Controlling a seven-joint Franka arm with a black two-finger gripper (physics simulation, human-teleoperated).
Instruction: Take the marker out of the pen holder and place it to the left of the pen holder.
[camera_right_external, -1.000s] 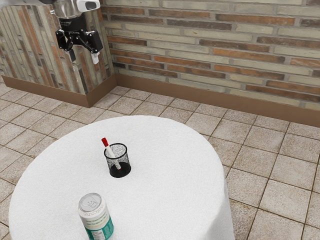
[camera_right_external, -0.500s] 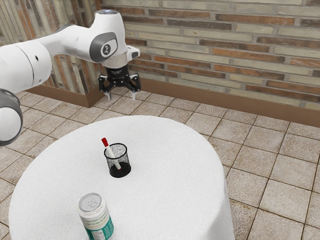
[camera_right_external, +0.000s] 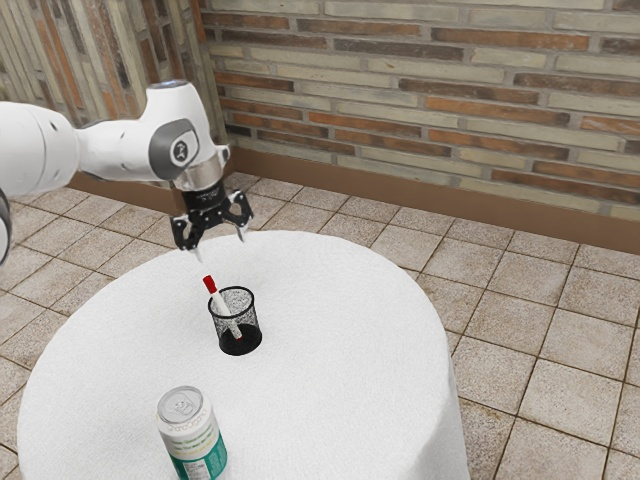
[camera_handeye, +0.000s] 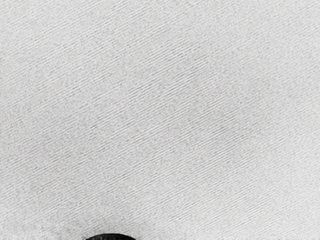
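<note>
At the exterior view's left, a white robot arm (camera_right_external: 105, 150) reaches in over a round table (camera_right_external: 340, 400) with a white cloth. Near the edge closest to the camera stands a drinks can (camera_right_external: 195, 440), green and white, upright and well apart from the rest. Next comes the marker (camera_right_external: 221, 306), white with a red cap (camera_right_external: 210, 284). It leans inside the pen holder (camera_right_external: 241, 346), its capped end sticking out over the rim toward the exterior view's left. Just above and behind it hangs the black gripper (camera_right_external: 221, 247), its two fingers spread wide with nothing between them. The pen holder is a small black mesh cup, standing upright. Farther right are bare cloth, floor tiles and a brick wall (camera_right_external: 450, 100).

The marker looks light and stiff, unlikely to break, though its smooth round barrel may roll or twist if pinched off-centre. The best hold is probably the exposed stretch just below the cap, fingers on opposite sides, then a pull along its slant; gripping only the cap could pull it off, and the light cup might tip.
</note>
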